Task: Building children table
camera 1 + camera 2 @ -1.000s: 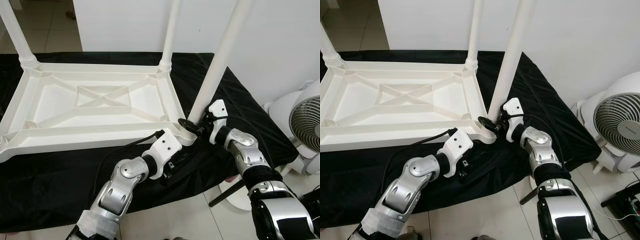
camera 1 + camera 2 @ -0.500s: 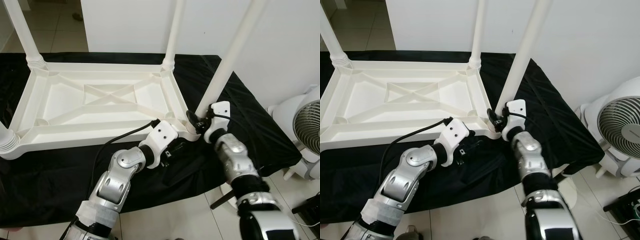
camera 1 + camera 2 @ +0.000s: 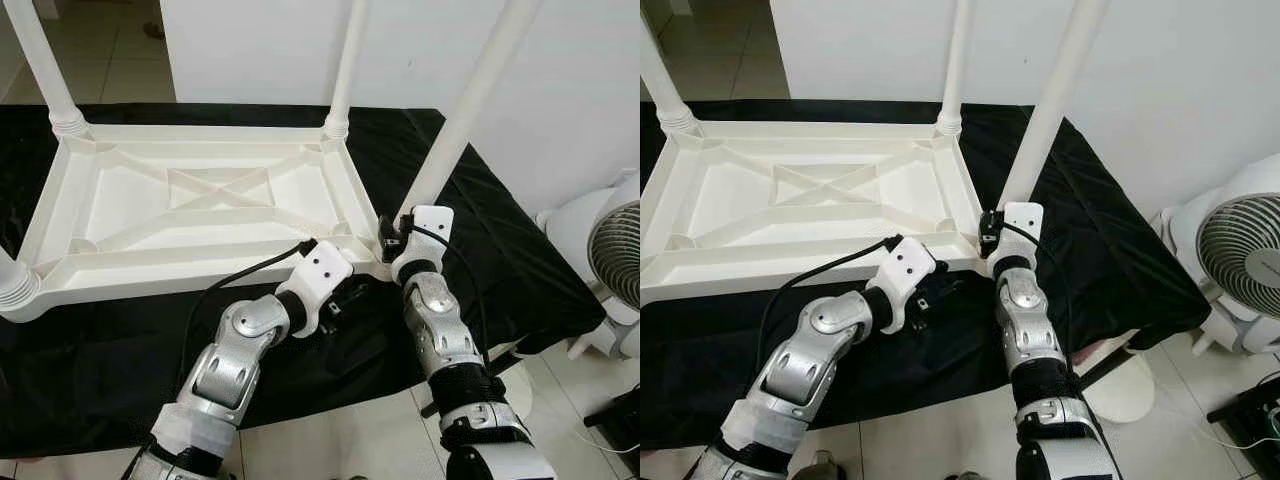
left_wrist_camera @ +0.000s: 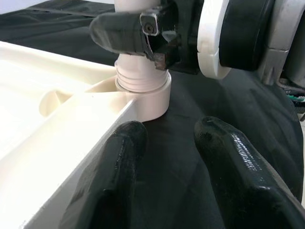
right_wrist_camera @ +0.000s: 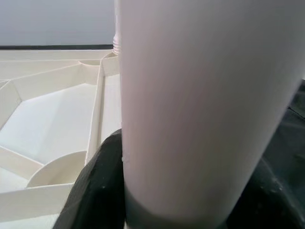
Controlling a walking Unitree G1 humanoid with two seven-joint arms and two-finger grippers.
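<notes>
A white plastic children's table lies upside down on a black cloth. Its near right leg stands tilted in the corner socket. My right gripper is shut on the base of this leg just above the socket, and in the right wrist view its black fingers sit on both sides of the leg. My left gripper hovers low over the cloth just in front of that corner. It is open, with its fingers holding nothing.
Two far legs and a near left leg stand up from the other corners. A white fan stands on the tile floor to the right. A white wall rises behind the cloth.
My right forearm has swung in from the right to stand straight in front of the leg, with the gripper staying at the leg's base. The left gripper has held its place.
</notes>
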